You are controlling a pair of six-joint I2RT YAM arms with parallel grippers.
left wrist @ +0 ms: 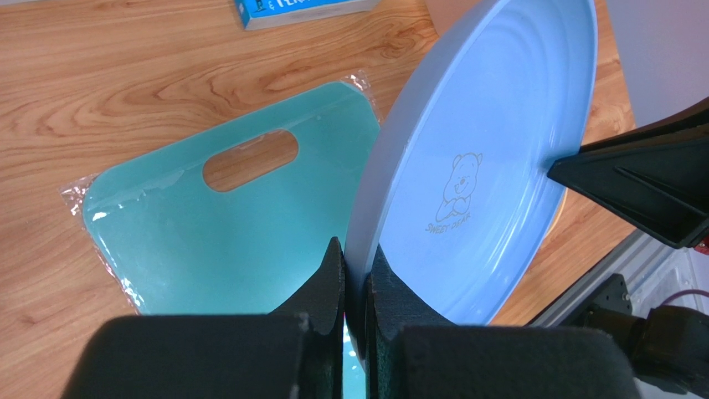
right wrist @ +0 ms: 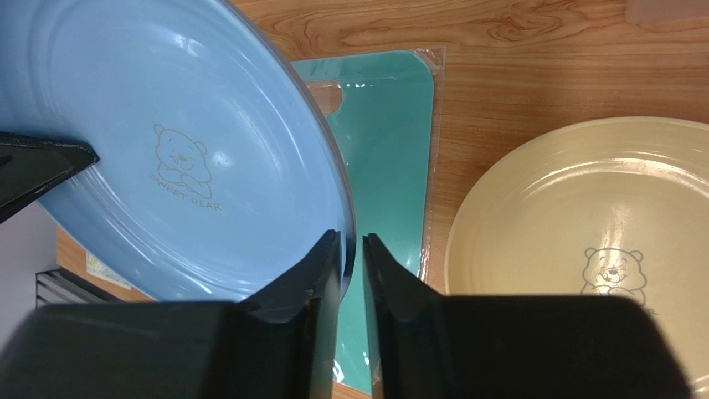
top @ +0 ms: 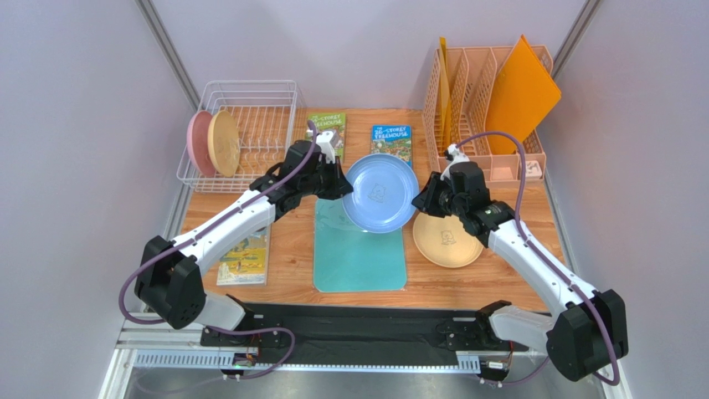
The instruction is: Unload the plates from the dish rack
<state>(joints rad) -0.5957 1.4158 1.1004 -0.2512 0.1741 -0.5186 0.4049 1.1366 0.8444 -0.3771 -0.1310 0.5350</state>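
Observation:
The blue plate (top: pixel 381 193) hangs tilted on edge above the teal cutting board (top: pixel 358 258), between both arms. My left gripper (top: pixel 339 184) is shut on its left rim; in the left wrist view the gripper (left wrist: pixel 358 258) pinches the rim of the plate (left wrist: pixel 491 150). My right gripper (top: pixel 422 199) straddles the opposite rim. In the right wrist view this gripper (right wrist: pixel 351 245) has one finger against the plate (right wrist: pixel 183 150) and a narrow gap at the other. The pale yellow plate (top: pixel 449 241) lies flat on the table below the right gripper. The pink plate (top: pixel 198 141) and cream-tan plate (top: pixel 225 143) stand in the white wire dish rack (top: pixel 250 108).
Two books (top: pixel 326 129) (top: pixel 391 141) lie behind the blue plate and a third (top: pixel 245 258) lies at the front left. A peach file organizer (top: pixel 487 108) holding an orange folder (top: pixel 520 91) stands at the back right.

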